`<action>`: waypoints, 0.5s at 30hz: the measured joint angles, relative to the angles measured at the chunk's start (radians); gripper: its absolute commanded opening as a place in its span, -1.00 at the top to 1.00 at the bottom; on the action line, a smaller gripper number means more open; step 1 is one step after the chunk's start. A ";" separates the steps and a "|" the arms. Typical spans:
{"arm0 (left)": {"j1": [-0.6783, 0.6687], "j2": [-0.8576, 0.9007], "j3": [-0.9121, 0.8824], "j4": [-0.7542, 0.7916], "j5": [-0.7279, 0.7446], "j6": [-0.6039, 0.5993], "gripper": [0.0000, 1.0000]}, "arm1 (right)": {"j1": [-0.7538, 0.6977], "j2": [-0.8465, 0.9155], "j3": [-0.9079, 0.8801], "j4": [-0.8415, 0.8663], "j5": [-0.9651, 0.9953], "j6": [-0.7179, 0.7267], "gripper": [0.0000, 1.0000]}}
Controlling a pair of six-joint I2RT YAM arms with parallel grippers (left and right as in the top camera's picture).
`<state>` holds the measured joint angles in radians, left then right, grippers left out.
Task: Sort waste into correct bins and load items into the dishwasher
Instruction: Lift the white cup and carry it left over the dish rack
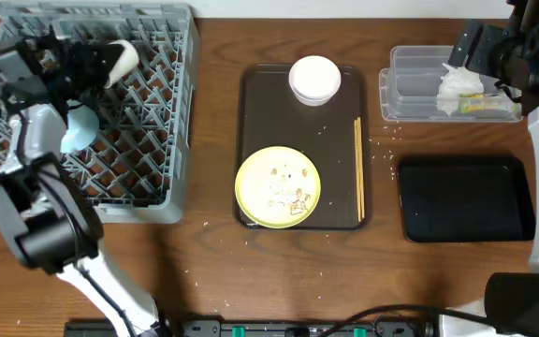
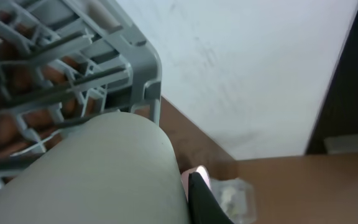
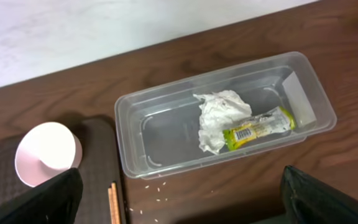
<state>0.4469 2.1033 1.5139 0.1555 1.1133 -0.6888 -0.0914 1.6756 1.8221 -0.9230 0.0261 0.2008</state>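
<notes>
Pale dish [image 1: 120,61], gripped in the clenched left claw [image 1: 96,64] over the grey rack [image 1: 182,112] at the tabletop's [image 1: 213,271] left, probably wanted lowering on edge between pegs, clear of the blue bowl [image 1: 78,129]; right claw [image 3: 180,190] hung released near the tub [image 3: 135,152].

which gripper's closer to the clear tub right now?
Right. The right gripper hovers at the clear tub; the left gripper is far off on the other side, over the grey dish rack.
</notes>
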 measured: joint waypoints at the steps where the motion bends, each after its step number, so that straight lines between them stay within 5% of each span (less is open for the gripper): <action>1: -0.002 0.021 0.000 0.037 0.010 -0.028 0.84 | 0.000 0.000 0.000 -0.001 0.000 0.000 -0.98; 8: -0.004 0.094 0.000 0.205 0.039 -0.176 0.84 | 0.000 0.000 0.000 -0.001 0.000 0.000 -0.99; 15: -0.005 0.095 0.000 0.250 0.032 -0.202 0.85 | 0.000 0.000 0.000 -0.001 0.000 0.000 -0.98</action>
<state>0.4423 2.1979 1.5139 0.4057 1.1450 -0.8909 -0.0914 1.6756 1.8221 -0.9237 0.0261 0.2008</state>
